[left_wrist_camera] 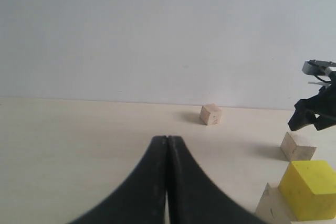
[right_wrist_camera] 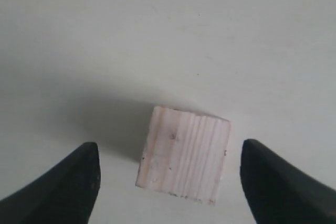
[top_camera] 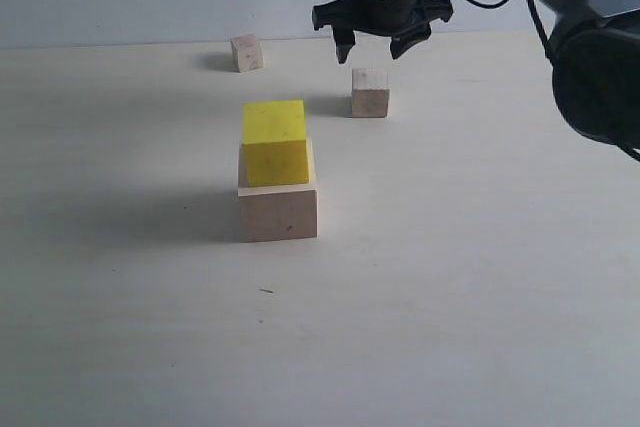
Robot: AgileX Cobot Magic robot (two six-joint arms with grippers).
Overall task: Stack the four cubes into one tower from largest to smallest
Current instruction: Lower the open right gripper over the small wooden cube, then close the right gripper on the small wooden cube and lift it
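The right pincer [top_camera: 372, 50] hangs with its jaws spread wide and holds nothing. Straight under it, a small wood cube [top_camera: 370, 93] sits on the table [top_camera: 450, 297]. From the room the fingertips look clear of the cube's top. The right wrist camera looks down between the fingers and shows the cube in the gap, turned a little askew and touching neither finger.

Only its own wrist camera shows the left pincer [left_wrist_camera: 167, 139], which is pressed fully shut and empty, high over the table. From there the right pincer is cut off at the picture's edge.

Nearer and to the left, well apart from the right pincer, the yellow cube [top_camera: 274, 142] rests on the large wood cube [top_camera: 279, 209], set slightly crooked on it. The smallest cube [top_camera: 246, 52] lies alone at the far left, near the table's back edge. In the right wrist view only a corner of it shows.
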